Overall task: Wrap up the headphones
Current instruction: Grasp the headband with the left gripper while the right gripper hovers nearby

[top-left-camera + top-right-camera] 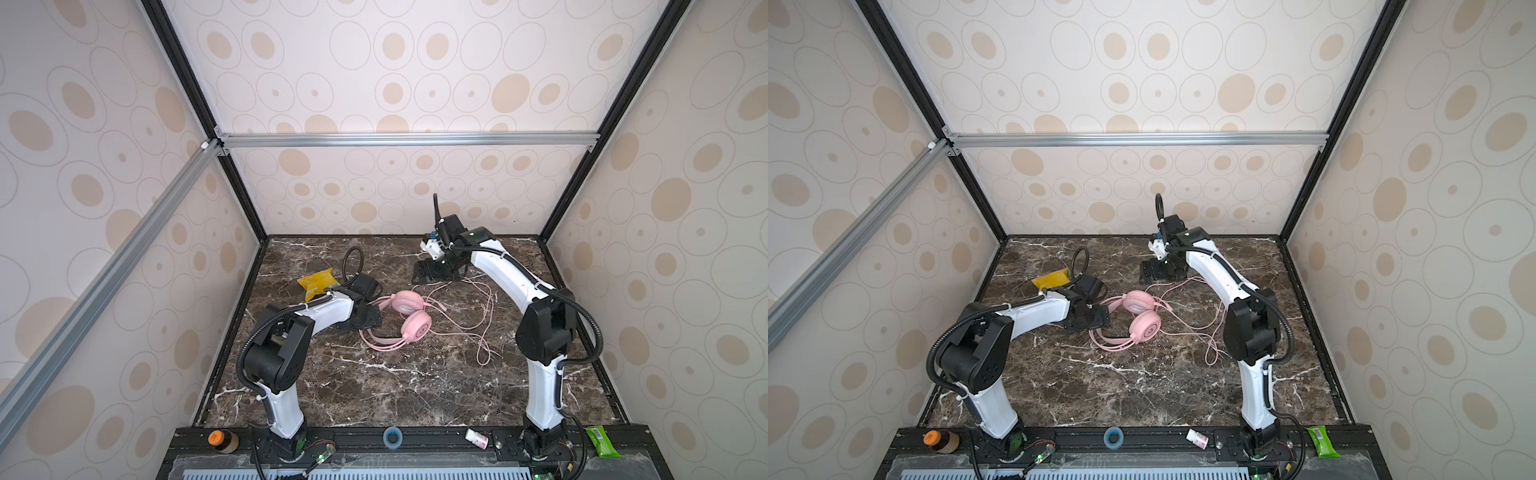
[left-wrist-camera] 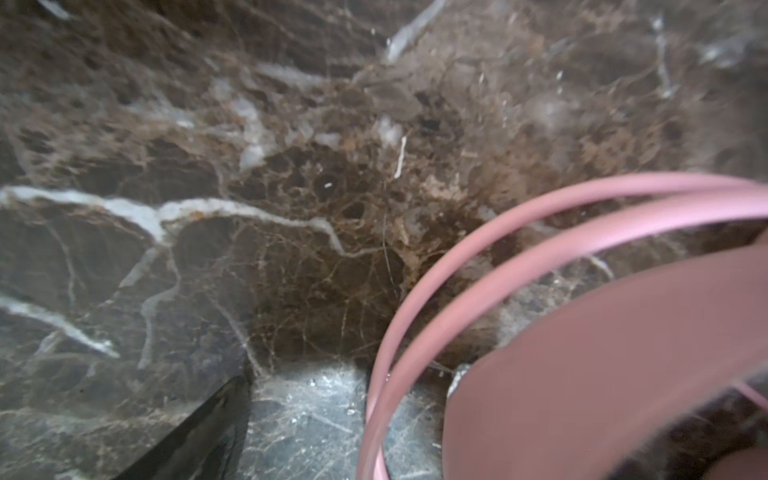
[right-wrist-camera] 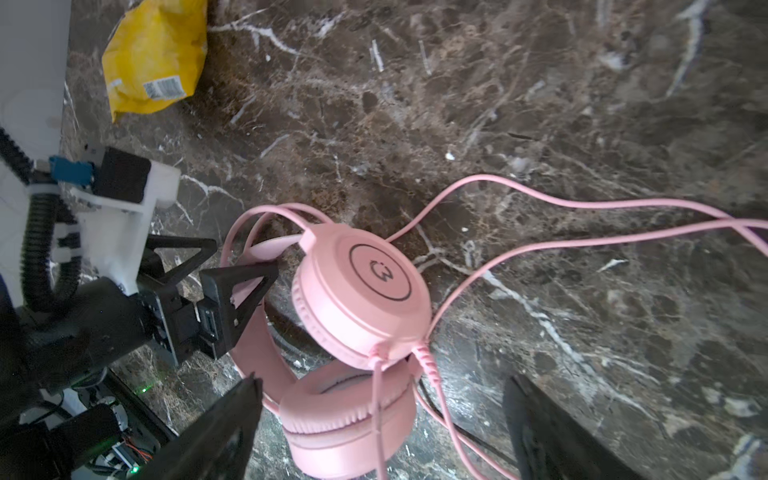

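Where oval-patterned walls (image 1: 395, 83) enclose it, the marble tabletop (image 1: 374, 386) carries the headphones (image 1: 409, 307).

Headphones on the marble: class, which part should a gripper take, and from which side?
Probably the headphones by their headband, approached from the left: its thin arc bows toward the open left gripper, while the round earcups look too wide for the jaws.

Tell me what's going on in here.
Two robot arms are working on pink headphones lying on the marble table. The left gripper sits open at the headband, gripping nothing. The right gripper hangs open beyond the headphones, also empty. The cable sprawls loose across the table, not yet wrapped.
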`<state>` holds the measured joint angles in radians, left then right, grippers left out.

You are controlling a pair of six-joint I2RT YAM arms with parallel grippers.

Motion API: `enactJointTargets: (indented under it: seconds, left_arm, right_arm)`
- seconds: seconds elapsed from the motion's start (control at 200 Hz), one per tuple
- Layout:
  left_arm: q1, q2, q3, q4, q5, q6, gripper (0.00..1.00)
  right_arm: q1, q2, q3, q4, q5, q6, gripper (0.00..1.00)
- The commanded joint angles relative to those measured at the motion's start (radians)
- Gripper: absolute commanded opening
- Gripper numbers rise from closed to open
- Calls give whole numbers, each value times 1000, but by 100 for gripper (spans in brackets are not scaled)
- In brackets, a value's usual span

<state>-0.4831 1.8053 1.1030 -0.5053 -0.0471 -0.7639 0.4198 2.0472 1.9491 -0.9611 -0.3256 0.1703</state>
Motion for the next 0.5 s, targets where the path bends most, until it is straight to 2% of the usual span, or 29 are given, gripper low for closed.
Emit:
enactJointTargets:
  seconds: [0.0, 0.19, 0.495]
  left_arm:
    - [-11, 22, 31, -52, -46, 2, 95]
    - [-35, 55, 45, -52, -55, -6, 88]
    - [-64, 67, 43, -37, -49, -18, 64]
  right_arm:
    - [-5, -25, -9, 13, -28, 16, 94]
    - [-19, -54, -29, 34, -27, 18, 94]
    - [-52, -100, -34, 14, -61, 47, 94]
